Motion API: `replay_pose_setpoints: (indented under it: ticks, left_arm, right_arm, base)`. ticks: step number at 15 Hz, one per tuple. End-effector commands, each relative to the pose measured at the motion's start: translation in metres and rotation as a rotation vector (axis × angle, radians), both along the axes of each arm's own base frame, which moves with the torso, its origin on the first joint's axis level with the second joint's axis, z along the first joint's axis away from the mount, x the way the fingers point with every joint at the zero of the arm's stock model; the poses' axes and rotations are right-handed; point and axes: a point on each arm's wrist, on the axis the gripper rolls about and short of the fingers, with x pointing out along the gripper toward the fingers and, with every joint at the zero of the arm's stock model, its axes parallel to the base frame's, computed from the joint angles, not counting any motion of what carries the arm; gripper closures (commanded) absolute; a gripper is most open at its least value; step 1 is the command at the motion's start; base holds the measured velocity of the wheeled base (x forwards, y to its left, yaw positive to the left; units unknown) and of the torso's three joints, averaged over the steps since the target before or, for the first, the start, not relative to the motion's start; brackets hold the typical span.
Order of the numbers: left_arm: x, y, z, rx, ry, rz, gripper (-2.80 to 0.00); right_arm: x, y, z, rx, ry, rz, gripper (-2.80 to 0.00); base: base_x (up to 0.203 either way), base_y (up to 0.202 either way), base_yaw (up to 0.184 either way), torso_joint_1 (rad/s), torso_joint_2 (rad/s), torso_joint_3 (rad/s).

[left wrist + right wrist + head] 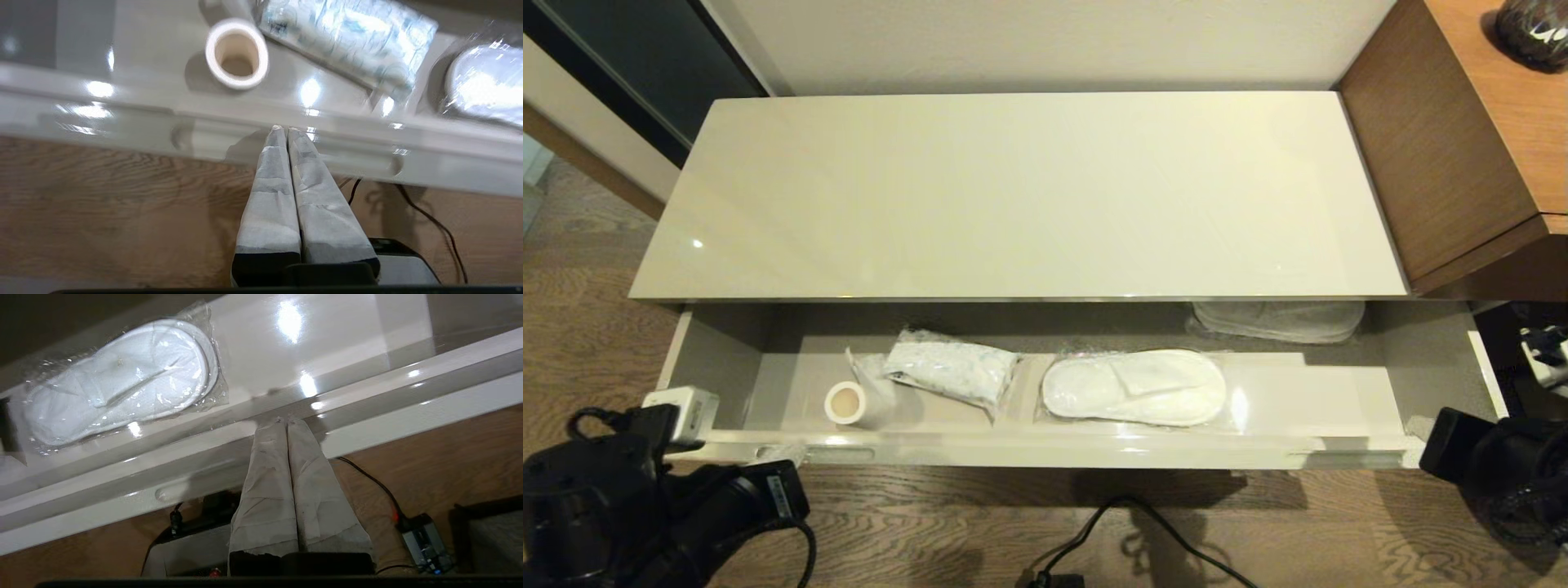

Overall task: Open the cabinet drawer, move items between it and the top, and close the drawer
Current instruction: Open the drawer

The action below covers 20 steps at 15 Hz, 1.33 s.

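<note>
The cabinet drawer (1045, 445) stands open, holding a tape roll (845, 403) and wrapped slippers (1134, 387). Left gripper (282, 130) and right gripper (286, 419) are pressed together, empty, by its front edge.

— What do the arms look like from above?

— Both are bulky and black. The left arm (645, 514) has rounded matte housings, a small white sticker with dark print on one segment, and a thin black cable (805, 551) looping off it. A white boxy block (682, 406) sits at its far end.

— And the other one?

— The right arm (1503, 474) is the same black casing, with a white-and-black part (1543, 351) just behind it.

— The fingers?

— On the left gripper (282, 130) they are long tapered wedges wrapped in pale grey, wrinkled tape over a black base. The right gripper (286, 419) is wrapped the same way, its tape dingier, creased and frayed at the bottom edge.
</note>
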Motion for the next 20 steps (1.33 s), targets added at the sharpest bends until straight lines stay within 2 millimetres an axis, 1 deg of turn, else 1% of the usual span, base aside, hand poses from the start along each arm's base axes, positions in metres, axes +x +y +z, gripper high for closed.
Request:
replay_pose_setpoints:
  ticks: [1, 2, 3, 4, 5, 6, 7, 9, 13, 16, 17, 18, 20]
  left_arm:
    - [-0.021, 0.007, 0.028, -0.035, -0.107, 0.008, 0.0]
    - [-0.029, 0.01, 0.041, -0.049, -0.153, 0.011, 0.0]
    - [-0.04, 0.014, 0.058, -0.062, -0.188, 0.02, 0.0]
    - [-0.049, 0.02, 0.072, -0.067, -0.201, 0.039, 0.0]
    - [-0.056, 0.026, 0.087, -0.072, -0.223, 0.077, 0.0]
    - [-0.063, 0.031, 0.093, -0.068, -0.208, 0.107, 0.0]
    - [-0.067, 0.033, 0.094, -0.066, -0.198, 0.117, 0.0]
    - [-0.068, 0.034, 0.096, -0.066, -0.199, 0.122, 0.0]
    - [-0.066, 0.037, 0.126, -0.072, -0.254, 0.155, 0.0]
    - [-0.072, 0.038, 0.136, -0.069, -0.265, 0.16, 0.0]
    - [-0.078, 0.039, 0.135, -0.065, -0.254, 0.154, 0.0]
    - [-0.092, 0.04, 0.134, -0.067, -0.255, 0.14, 0.0]
    - [-0.113, 0.042, 0.128, -0.062, -0.236, 0.118, 0.0]
  right_arm:
    - [-0.032, -0.01, 0.027, 0.024, -0.085, 0.002, 0.0]
    - [-0.041, -0.013, 0.036, 0.029, -0.107, 0.004, 0.0]
    - [-0.047, -0.015, 0.051, 0.034, -0.123, 0.004, 0.0]
    - [-0.052, -0.016, 0.06, 0.034, -0.123, 0.002, 0.0]
    - [-0.055, -0.018, 0.068, 0.035, -0.133, -0.006, 0.0]
    - [-0.058, -0.02, 0.07, 0.033, -0.136, -0.015, 0.0]
    - [-0.059, -0.021, 0.07, 0.034, -0.141, -0.018, 0.0]
    - [-0.061, -0.022, 0.073, 0.033, -0.154, -0.022, 0.0]
    - [-0.061, -0.023, 0.09, 0.017, -0.201, -0.025, 0.0]
    - [-0.063, -0.024, 0.1, 0.007, -0.231, -0.021, 0.0]
    - [-0.071, -0.026, 0.103, -0.005, -0.239, -0.014, 0.0]
    - [-0.08, -0.029, 0.105, -0.016, -0.244, -0.009, 0.0]
    - [-0.092, -0.032, 0.107, -0.029, -0.248, -0.004, 0.0]
  base:
    - [0.0, 0.0, 0.0, 0.0, 0.0, 0.0]
    - [0.0, 0.0, 0.0, 0.0, 0.0, 0.0]
    - [0.0, 0.0, 0.0, 0.0, 0.0, 0.0]
    - [0.0, 0.0, 0.0, 0.0, 0.0, 0.0]
    - [0.0, 0.0, 0.0, 0.0, 0.0, 0.0]
    - [0.0, 0.0, 0.0, 0.0, 0.0, 0.0]
    - [0.0, 0.0, 0.0, 0.0, 0.0, 0.0]
    - [0.0, 0.0, 0.0, 0.0, 0.0, 0.0]
    - [0.0, 0.0, 0.0, 0.0, 0.0, 0.0]
    - [0.0, 0.0, 0.0, 0.0, 0.0, 0.0]
    - [0.0, 0.0, 0.0, 0.0, 0.0, 0.0]
    - [0.0, 0.0, 0.0, 0.0, 0.0, 0.0]
    - [0.0, 0.0, 0.0, 0.0, 0.0, 0.0]
